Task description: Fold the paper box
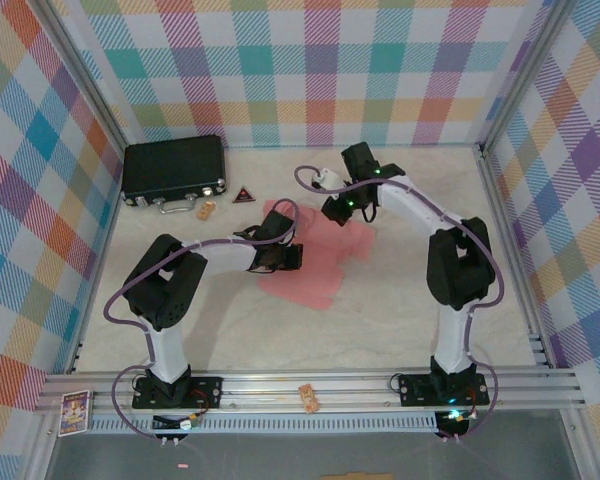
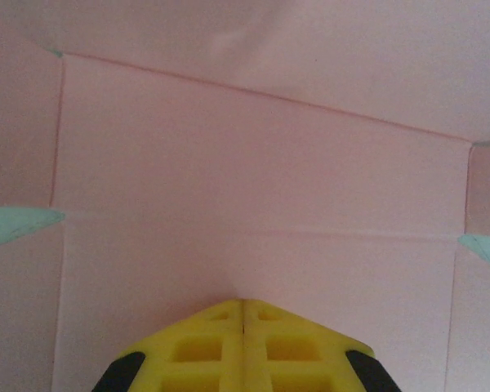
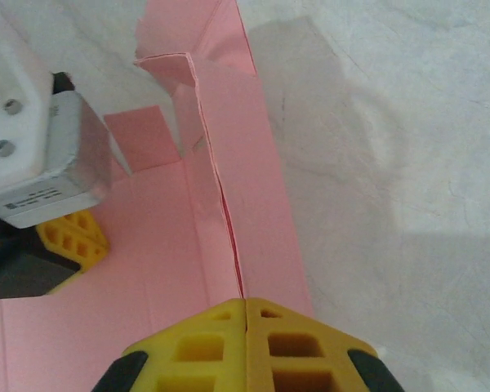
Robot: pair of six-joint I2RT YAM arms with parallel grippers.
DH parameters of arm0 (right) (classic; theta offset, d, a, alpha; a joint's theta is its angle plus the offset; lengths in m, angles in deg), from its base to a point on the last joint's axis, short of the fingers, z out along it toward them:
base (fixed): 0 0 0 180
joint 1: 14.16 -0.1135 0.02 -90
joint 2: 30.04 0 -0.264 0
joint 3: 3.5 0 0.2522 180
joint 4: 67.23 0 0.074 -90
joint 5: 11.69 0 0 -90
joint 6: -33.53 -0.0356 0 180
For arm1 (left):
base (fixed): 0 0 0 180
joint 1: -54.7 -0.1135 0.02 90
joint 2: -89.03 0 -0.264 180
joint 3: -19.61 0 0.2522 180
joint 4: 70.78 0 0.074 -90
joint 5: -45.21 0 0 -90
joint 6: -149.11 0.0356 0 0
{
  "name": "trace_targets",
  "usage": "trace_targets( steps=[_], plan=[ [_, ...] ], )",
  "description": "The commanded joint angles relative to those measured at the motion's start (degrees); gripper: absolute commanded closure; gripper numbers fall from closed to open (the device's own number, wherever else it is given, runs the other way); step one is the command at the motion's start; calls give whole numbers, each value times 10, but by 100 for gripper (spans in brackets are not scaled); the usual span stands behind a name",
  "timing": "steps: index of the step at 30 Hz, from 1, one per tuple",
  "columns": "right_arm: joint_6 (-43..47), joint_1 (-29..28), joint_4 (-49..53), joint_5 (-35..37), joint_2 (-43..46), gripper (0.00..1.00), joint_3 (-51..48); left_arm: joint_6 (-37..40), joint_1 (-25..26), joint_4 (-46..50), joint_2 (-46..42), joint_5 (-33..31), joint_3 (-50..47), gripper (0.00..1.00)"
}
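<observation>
- The paper box is a salmon-pink die-cut sheet lying about mid-worktop. It's mostly flat, but in the right wrist view one side wall stands up.
- The worktop around the box is pale, cream and faintly marbled, with a matte finish. Soft grey arm shadows fall just beside the pink card.
- Room-wise, pastel plaid walls close in on the box from three sides. An aluminium rail runs along the near edge, well apart from the box.
- The left gripper has its jaws fully closed, yellow tips down on the box's inner panel, between crease lines.
- The right gripper has closed jaws too, at the box's far side. The raised card edge runs straight into the seam between the tips — can't tell if it's actually nipped.
- Behind the box to the left sits a black case.
- Between the case and the box are a small red triangle and a tan bit, both apart from the card.
</observation>
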Motion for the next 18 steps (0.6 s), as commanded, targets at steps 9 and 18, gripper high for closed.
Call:
trace_targets(
  steps=[9,18],
  plan=[
    [-58,-38,-67,6,63,100,-98,21,4,31,-4,-46,-28,100],
    [-95,-56,-98,44,73,100,-121,26,4,-13,-41,-39,-65,100]
  ],
)
